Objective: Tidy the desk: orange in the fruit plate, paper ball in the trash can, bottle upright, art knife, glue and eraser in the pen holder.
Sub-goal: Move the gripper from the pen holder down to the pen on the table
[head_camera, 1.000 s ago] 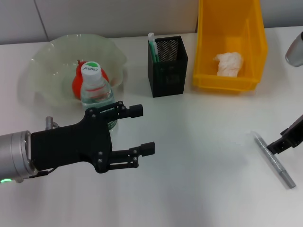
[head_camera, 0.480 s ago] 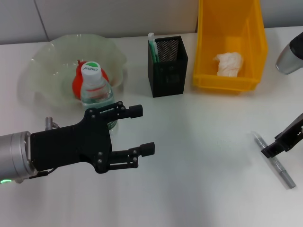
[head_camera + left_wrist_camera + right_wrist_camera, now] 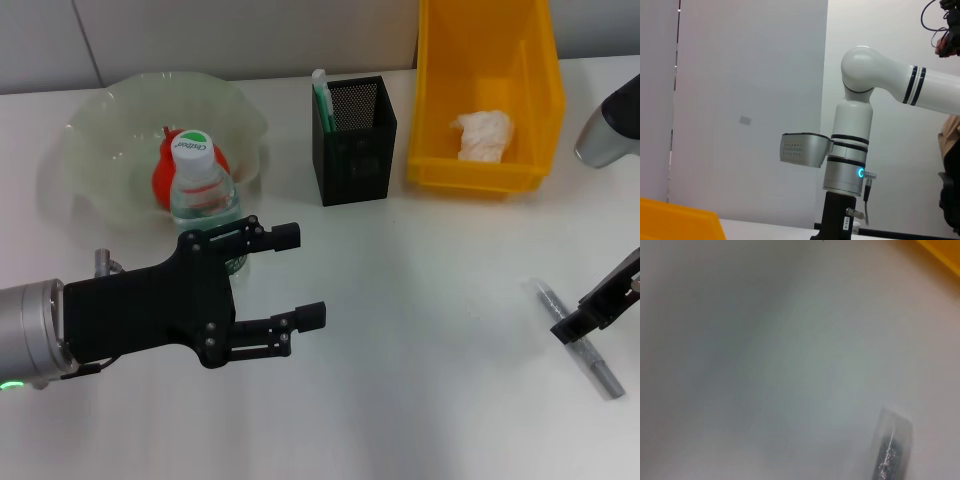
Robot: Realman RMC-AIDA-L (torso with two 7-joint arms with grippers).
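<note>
Head: left gripper (image 3: 300, 275) hung w/ fingers spread beside upright clear bottle (image 3: 205, 205); right gripper (image 3: 590, 318) over slim grey art knife (image 3: 580, 341), jaw state unclear. Crumpled paper ball (image 3: 483, 135) in yellow trash can (image 3: 470, 170).
R wrist: knife lay on matte white desk (image 3: 765, 365).

Hidden, cropped or blurred

The red-orange orange (image 3: 163, 172) is mostly hidden behind the clear plastic bottle (image 3: 203, 196); the right gripper (image 3: 590, 318) is cut by the picture's edge over the grey art knife (image 3: 585, 347); the yellow rectangular trash can (image 3: 437, 100) loses its far rim; the right wrist view is blurred.
</note>
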